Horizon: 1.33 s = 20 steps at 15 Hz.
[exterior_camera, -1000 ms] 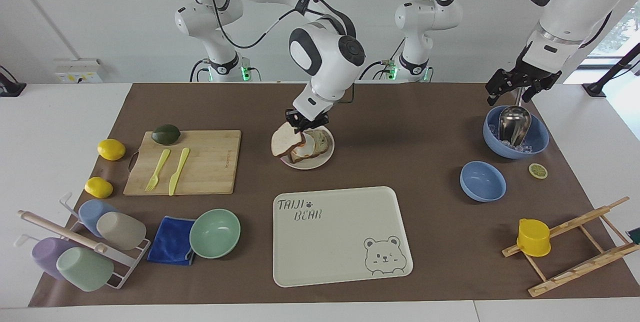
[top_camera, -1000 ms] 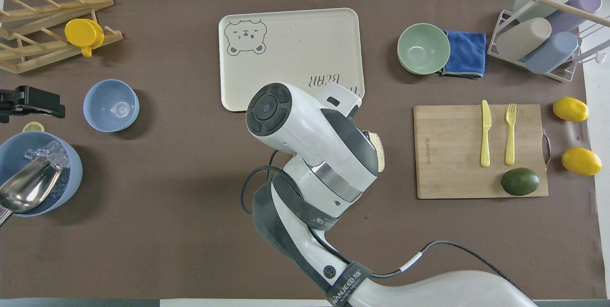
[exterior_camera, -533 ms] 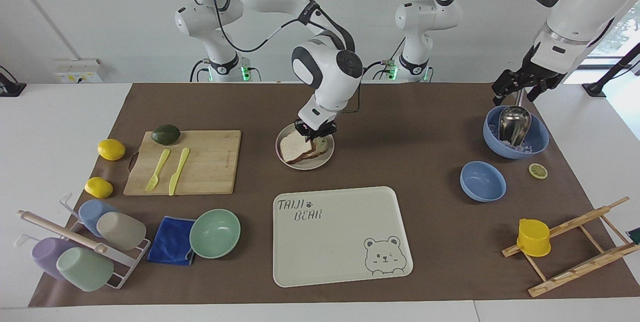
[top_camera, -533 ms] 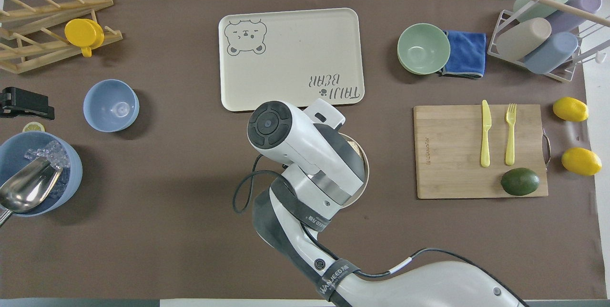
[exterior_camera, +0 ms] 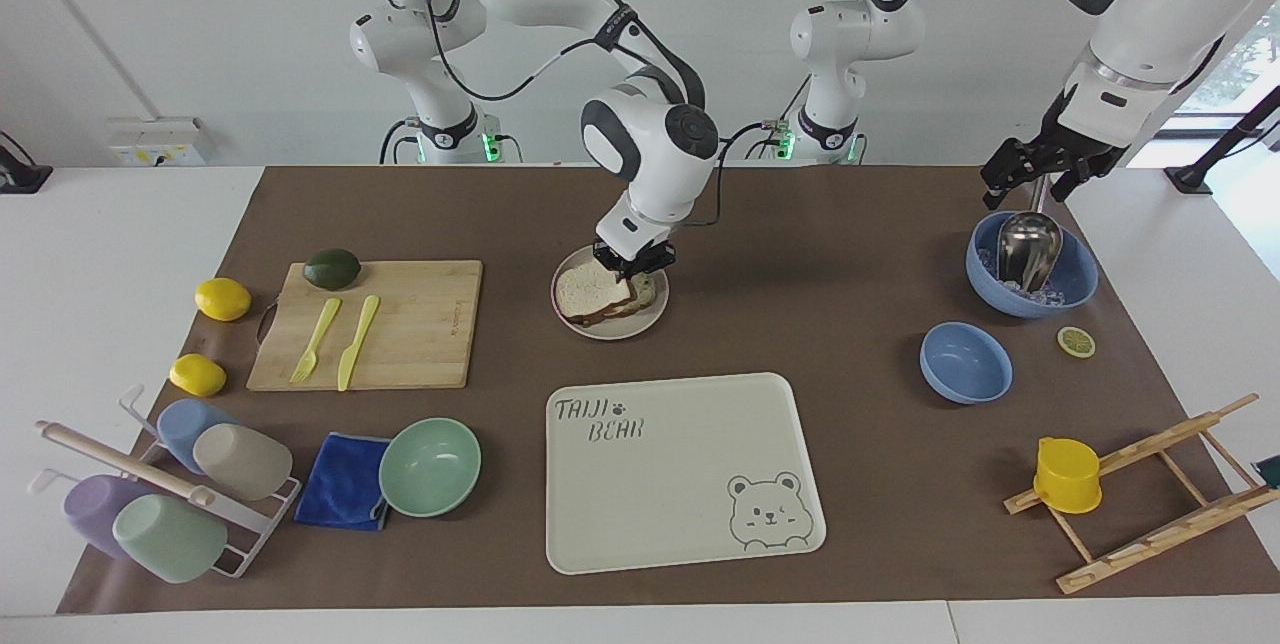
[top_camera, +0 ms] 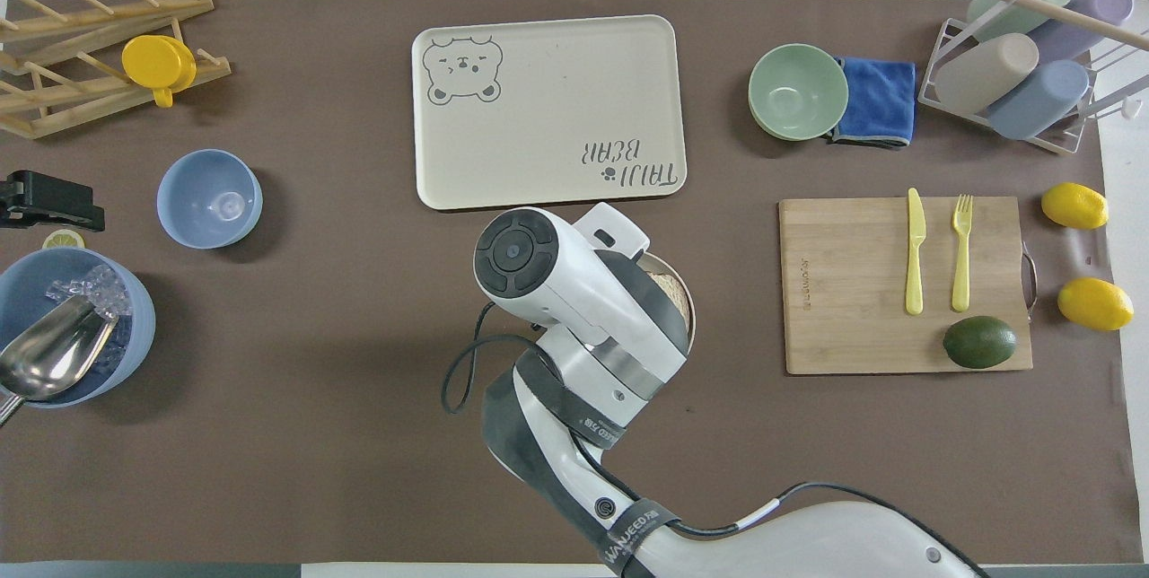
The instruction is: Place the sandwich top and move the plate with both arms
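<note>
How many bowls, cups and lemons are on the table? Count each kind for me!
Bowls: 3 (mint-green bowl, empty blue bowl, blue bowl with ice and scoop)
Cups: 5 (four in the rack, yellow cup)
Whole lemons: 2
Total: 10

A second ago the right gripper (exterior_camera: 627,267) held the bread (exterior_camera: 592,288) tipped up on its edge over the side of the plate (exterior_camera: 643,324). Now the bread lies flat on top of the sandwich, and the gripper has come down low over it. The left gripper (exterior_camera: 1035,173) has hardly moved.
</note>
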### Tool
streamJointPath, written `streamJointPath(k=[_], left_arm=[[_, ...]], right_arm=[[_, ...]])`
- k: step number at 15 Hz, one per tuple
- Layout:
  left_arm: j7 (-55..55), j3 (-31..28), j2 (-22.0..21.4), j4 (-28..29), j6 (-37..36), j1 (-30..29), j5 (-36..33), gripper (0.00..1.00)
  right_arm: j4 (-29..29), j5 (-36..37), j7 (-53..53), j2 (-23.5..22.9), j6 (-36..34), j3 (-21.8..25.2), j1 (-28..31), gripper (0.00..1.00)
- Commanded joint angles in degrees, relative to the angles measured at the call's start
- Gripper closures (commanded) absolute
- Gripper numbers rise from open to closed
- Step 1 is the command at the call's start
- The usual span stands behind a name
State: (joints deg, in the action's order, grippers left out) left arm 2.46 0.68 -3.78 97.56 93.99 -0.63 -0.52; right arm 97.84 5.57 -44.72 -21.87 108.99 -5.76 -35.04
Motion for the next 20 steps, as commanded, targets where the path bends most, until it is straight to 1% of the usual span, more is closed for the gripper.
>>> streamJointPath(k=[1, 3, 4, 5, 6, 9, 12, 13, 15, 17, 20], left_arm=[[0.09, 0.46, -3.94, 7.37, 5.23, -0.34, -0.53, 0.0], [0.0, 0.55, -4.74, 9.05, 6.12, -0.07, -0.36, 0.0], [0.0, 0.46, -4.74, 9.14, 6.21, 0.19, 0.08, 0.0], [0.0, 0.46, -4.74, 9.23, 6.29, 0.37, 0.26, 0.0], [0.0, 0.55, -4.74, 9.32, 6.21, 0.54, 0.26, 0.0], [0.09, 0.72, -4.83, 9.41, 6.29, 0.63, 0.26, 0.0], [0.09, 0.72, -4.83, 9.49, 6.29, 0.63, 1.22, 0.0], [0.17, 0.72, -4.83, 9.49, 6.56, 0.63, 1.83, 0.0], [0.61, 0.81, -4.74, 10.37, 7.78, 0.72, 2.71, 0.0], [2.36, 0.9, -4.39, 11.68, 9.71, 2.47, 4.64, 0.0], [6.83, 0.9, -3.25, 13.79, 14.45, 6.42, 7.89, 0.0]], right_arm=[[2.89, -2.05, -2.48, 1.56, 4.03, -0.39, -0.11, 1.0], [3.59, -2.05, -2.39, 1.56, 5.09, -0.39, -0.03, 1.0], [4.29, -2.14, -2.39, 1.65, 6.14, -0.39, -0.03, 0.85], [5.08, -2.14, -2.48, 1.74, 7.89, -0.39, -0.03, 0.51], [5.52, -2.14, -2.83, 1.83, 8.95, -0.39, -0.11, 0.01], [4.3, -2.23, -3.53, 1.91, 8.7, -0.39, 0.32, 0.0], [0.7, -2.49, -2.83, 2.53, 7.04, -0.48, 3.48, 0.0], [-0.09, -3.8, -1.79, 3.75, 6.33, -0.48, 5.14, 0.0], [-0.1, -6.52, 4.69, 7.69, 3.71, -0.39, 10.67, 0.0], [-0.1, -6.97, 10.41, 11.13, -0.95, -0.39, 16.82, 0.0], [-0.1, -6.97, 19.46, 15.96, -9.55, -0.04, 24.03, 0.0]])
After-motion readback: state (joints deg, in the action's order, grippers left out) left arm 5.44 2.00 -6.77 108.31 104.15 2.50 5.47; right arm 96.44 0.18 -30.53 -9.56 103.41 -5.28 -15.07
